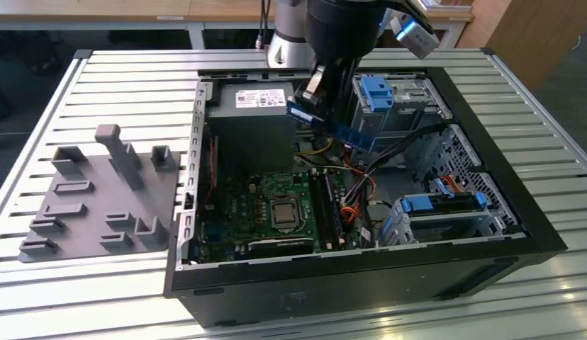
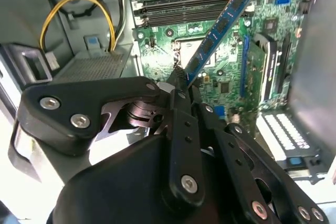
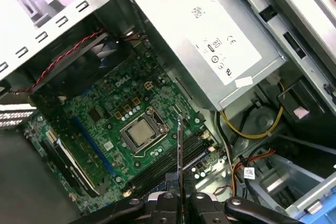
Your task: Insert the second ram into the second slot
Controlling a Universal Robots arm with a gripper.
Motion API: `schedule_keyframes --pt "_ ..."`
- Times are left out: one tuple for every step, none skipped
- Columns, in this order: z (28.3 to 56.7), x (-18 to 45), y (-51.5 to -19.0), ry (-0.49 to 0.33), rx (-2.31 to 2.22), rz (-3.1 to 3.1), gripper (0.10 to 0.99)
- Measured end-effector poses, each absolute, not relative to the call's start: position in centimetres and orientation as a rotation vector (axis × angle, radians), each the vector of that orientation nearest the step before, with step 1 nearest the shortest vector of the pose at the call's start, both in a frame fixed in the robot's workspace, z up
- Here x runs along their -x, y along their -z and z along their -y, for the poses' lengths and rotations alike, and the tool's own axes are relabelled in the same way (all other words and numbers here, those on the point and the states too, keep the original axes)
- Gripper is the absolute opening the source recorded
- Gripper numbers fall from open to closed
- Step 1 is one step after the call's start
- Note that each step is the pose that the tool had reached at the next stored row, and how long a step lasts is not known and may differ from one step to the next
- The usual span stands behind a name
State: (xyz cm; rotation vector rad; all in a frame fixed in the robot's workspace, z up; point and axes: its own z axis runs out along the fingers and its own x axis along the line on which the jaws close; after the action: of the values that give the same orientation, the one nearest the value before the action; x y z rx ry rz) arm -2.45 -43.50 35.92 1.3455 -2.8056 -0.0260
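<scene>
Grey fixture (image 1: 86, 205) on slatted table (image 1: 132, 78); power supply (image 1: 251, 127) in case (image 1: 369, 283)

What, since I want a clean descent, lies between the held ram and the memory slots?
Nothing visible. The gripper is shut on the second ram above the memory slots; loose wires lie beside them, not over.

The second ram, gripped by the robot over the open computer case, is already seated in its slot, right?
No. The gripper holds the second ram in the air above the motherboard, not seated; the exterior view shows it.
</scene>
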Motion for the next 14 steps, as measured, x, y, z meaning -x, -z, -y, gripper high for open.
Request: schedule_keyframes --pt "43.51 2.45 -35.89 0.025 -1.320 2.818 0.141" --pt "43.51 2.45 -35.86 0.025 -1.296 2.828 0.141" --pt "43.50 2.45 -35.83 0.024 -1.272 2.839 0.141" --pt "43.50 2.45 -35.79 0.024 -1.248 2.849 0.141" --pt "43.50 2.45 -35.76 0.023 -1.224 2.860 0.141" --pt "43.50 2.45 -35.73 0.022 -1.199 2.870 0.141" --pt "43.50 2.45 -35.70 0.022 -1.175 2.880 0.141" --pt "43.50 2.45 -35.67 0.021 -1.151 2.890 0.141" --pt "43.50 2.45 -35.64 0.021 -1.125 2.900 0.141" --pt "43.50 2.45 -35.60 0.020 -1.100 2.909 0.141" --pt "43.50 2.45 -35.57 0.020 -1.075 2.918 0.141" --pt "43.50 2.45 -35.53 0.019 -1.050 2.927 0.141" --pt "43.50 2.45 -35.50 0.019 -1.025 2.936 0.141" --pt "43.50 2.45 -35.46 0.018 -1.000 2.945 0.141"
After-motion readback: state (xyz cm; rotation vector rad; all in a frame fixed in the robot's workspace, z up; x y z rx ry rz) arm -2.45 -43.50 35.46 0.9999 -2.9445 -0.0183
